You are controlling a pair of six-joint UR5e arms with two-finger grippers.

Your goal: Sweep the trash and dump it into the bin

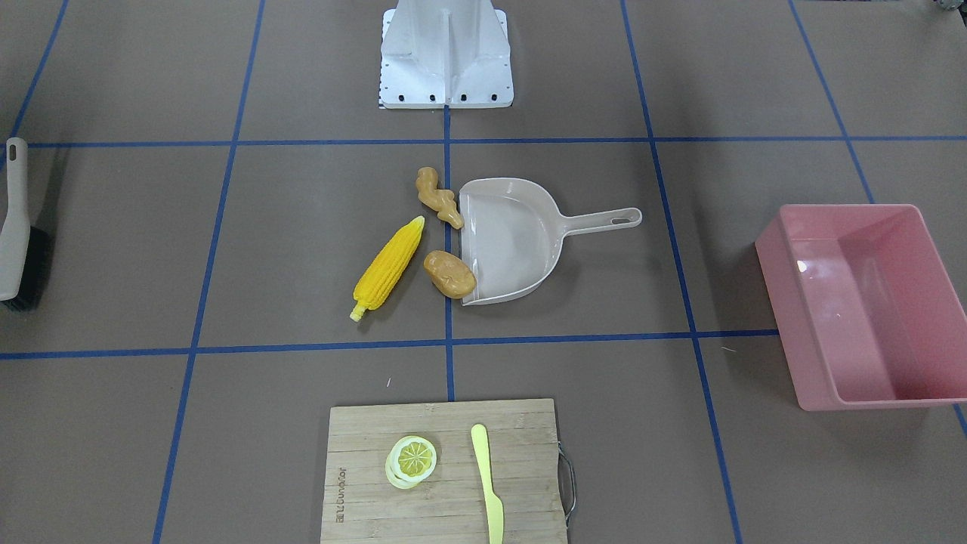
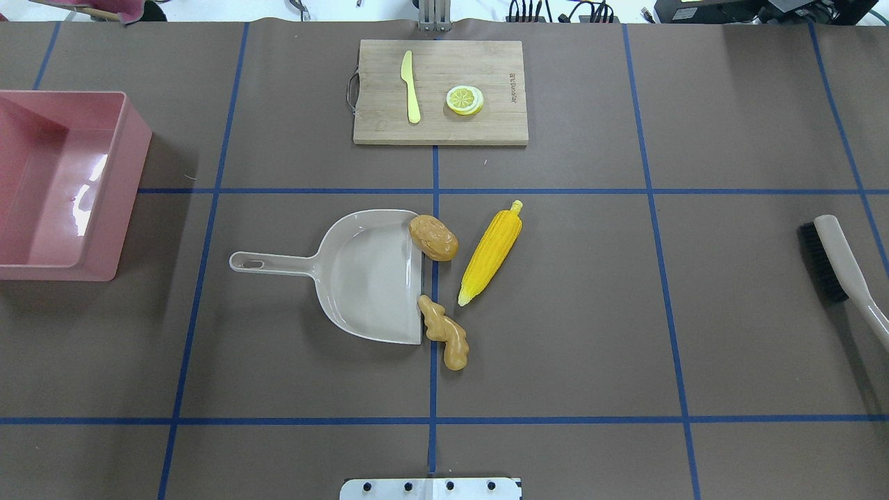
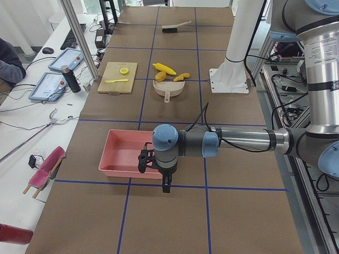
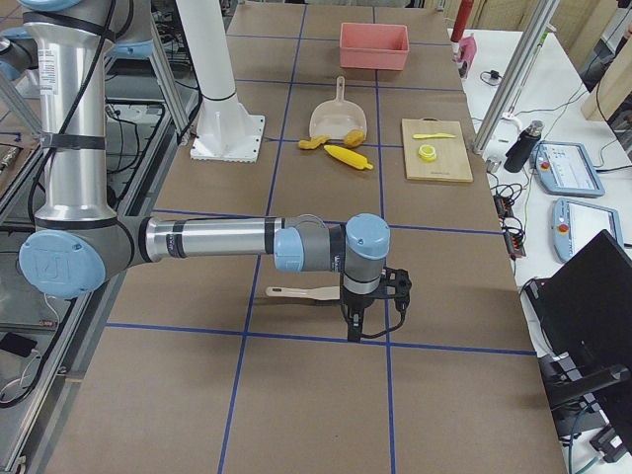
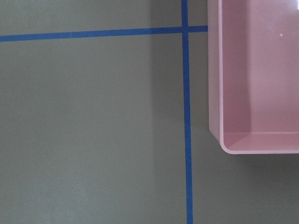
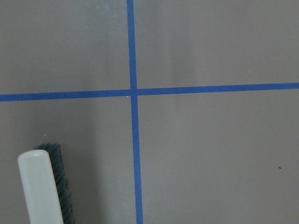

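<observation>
The trash lies mid-table: a yellow corn cob [image 1: 389,268], a brown potato [image 1: 449,273] and a tan ginger root [image 1: 438,198]. The potato and ginger touch the mouth of a beige dustpan [image 1: 514,238]. The pink bin [image 1: 782,325] stands apart on the robot's left. My left gripper [image 3: 166,185] hangs by the bin's [image 3: 114,170] near corner, and the left wrist view shows that bin corner [image 5: 214,93]. My right gripper [image 4: 354,331] hovers beside a brush [image 4: 301,292]. I cannot tell whether either gripper is open or shut.
A wooden cutting board [image 1: 363,491] with a lemon slice [image 1: 412,459] and a pale yellow knife [image 1: 487,483] lies at the table's far side. The brush [image 2: 837,267] lies at the robot's right. The robot's white base [image 1: 446,57] stands behind the dustpan.
</observation>
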